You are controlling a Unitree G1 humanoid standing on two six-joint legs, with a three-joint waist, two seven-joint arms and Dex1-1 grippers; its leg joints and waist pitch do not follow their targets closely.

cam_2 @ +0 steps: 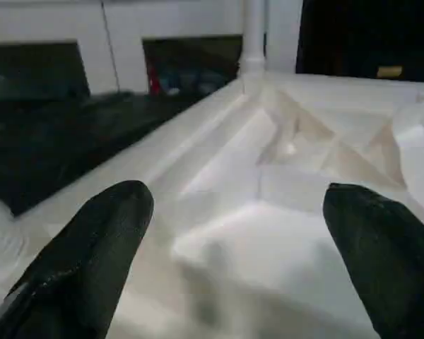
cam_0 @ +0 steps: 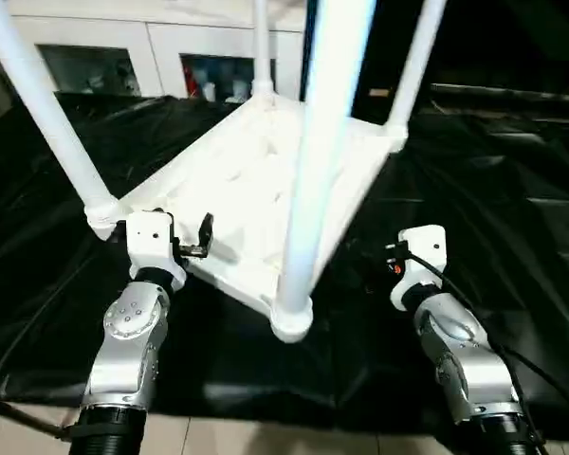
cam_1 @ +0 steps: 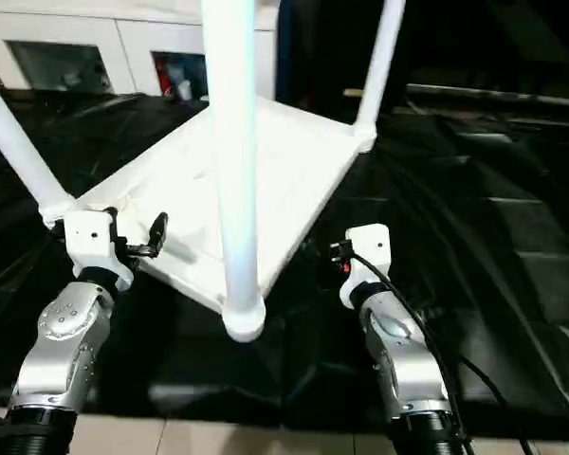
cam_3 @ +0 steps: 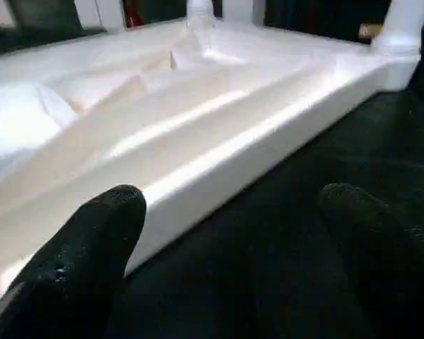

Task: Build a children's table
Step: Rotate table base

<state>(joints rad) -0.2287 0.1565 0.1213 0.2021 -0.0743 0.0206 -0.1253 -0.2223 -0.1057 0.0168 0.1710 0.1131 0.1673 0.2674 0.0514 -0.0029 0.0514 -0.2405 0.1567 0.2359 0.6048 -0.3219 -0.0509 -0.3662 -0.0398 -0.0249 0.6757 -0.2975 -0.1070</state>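
Note:
The children's table lies upside down on black cloth. Its white top point(cam_0: 251, 180) shows its ribbed underside, and four white legs stand up from the corner sockets: the near one point(cam_0: 318, 142), the left one point(cam_0: 47, 114) and two at the back point(cam_0: 262, 47) point(cam_0: 412, 66). My left gripper point(cam_0: 197, 242) is open at the top's near-left rim, between the left and near legs. Its fingers point(cam_2: 92, 254) hover over the ribbed underside with nothing between them. My right gripper point(cam_0: 384, 261) is open low beside the near-right rim point(cam_3: 219, 162), one finger by the rim wall, the other over the cloth.
Black cloth point(cam_0: 493, 190) covers the work surface around the table. A white cabinet with glass-front shelves point(cam_0: 123, 57) stands behind. A strip of pale floor point(cam_0: 266, 436) shows in front, between my silver forearms.

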